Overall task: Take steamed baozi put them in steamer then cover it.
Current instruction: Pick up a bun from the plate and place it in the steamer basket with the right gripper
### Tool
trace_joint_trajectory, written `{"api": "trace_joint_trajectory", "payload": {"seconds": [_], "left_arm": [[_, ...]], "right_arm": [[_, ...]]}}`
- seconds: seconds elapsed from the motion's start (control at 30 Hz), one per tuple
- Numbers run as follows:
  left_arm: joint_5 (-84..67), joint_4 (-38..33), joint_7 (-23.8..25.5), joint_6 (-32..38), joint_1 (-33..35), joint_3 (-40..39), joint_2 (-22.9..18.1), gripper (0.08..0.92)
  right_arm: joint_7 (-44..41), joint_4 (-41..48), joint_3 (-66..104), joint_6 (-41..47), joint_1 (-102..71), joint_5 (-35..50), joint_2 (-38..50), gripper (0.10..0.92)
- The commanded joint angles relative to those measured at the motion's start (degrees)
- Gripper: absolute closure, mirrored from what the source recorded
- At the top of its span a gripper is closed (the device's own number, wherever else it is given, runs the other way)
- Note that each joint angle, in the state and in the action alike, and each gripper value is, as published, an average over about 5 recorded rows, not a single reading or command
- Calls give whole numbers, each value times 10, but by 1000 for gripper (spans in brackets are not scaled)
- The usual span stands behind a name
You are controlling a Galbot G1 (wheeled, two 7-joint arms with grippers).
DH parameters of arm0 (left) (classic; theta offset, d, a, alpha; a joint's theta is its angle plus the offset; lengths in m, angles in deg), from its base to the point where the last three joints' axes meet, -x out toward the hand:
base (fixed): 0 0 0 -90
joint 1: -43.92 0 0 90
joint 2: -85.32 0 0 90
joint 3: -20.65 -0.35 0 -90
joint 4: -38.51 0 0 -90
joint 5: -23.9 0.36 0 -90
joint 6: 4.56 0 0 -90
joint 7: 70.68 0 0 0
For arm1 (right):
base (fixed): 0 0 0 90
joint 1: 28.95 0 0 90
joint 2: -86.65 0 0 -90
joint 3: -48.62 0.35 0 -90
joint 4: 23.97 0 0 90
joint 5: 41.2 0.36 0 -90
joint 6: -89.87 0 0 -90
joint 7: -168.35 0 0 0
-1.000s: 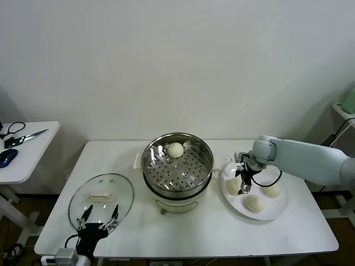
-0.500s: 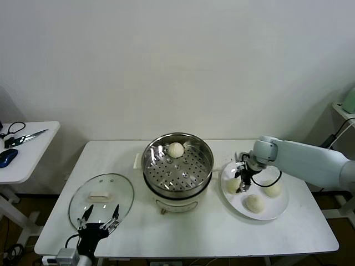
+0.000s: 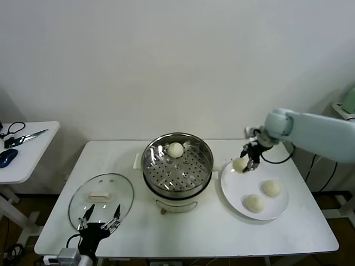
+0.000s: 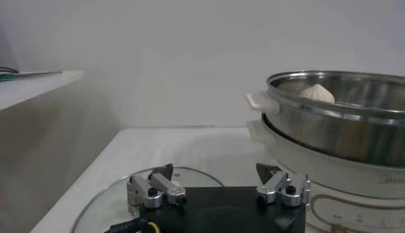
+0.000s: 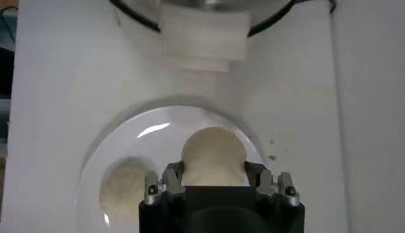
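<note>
White table (image 3: pixel 194 233): right gripper (image 3: pixel 248 159) clamped on baozi (image 3: pixel 239 164) above plate (image 3: pixel 239 204); lift clear of steamer (image 3: pixel 177 166) rim before lowering. Left gripper (image 3: pixel 99 216) parked, jaws apart.

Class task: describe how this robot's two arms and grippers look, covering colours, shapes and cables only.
The right arm is a thick, rounded, pale blue-grey tube with a bulbous wrist joint. The right gripper is small and black, with looping black cables. The left gripper has a black body, black-tipped silver fingers with dark screws, and a black cable.

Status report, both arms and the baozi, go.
Right gripper shut on a baozi, lifted above the plate. Left gripper open, parked by the glass lid. One baozi in steamer, two on plate. Path clear.
</note>
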Motion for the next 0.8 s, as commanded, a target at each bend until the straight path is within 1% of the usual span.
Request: {"api": "trace_joint_trajectory", "payload": {"seconds": [0.03, 0.2, 0.33, 0.5, 0.8], "left_arm": [[1, -3, 1, -2, 0, -2, 2, 177], [3, -7, 1, -3, -1, -8, 1, 177], [4, -8, 1, -3, -1, -10, 1, 177], [8, -10, 3, -4, 1, -8, 0, 177], [8, -11, 3, 3, 12, 0, 2, 177]], "right_arm": [[-24, -81, -49, 14, 202, 114, -36, 364], [19, -142, 3, 54, 184, 161, -96, 366], [53, -153, 34, 82, 129, 171, -158, 366], [83, -116, 52, 99, 42, 163, -233, 366], [111, -2, 70, 106, -84, 94, -301, 370]]}}
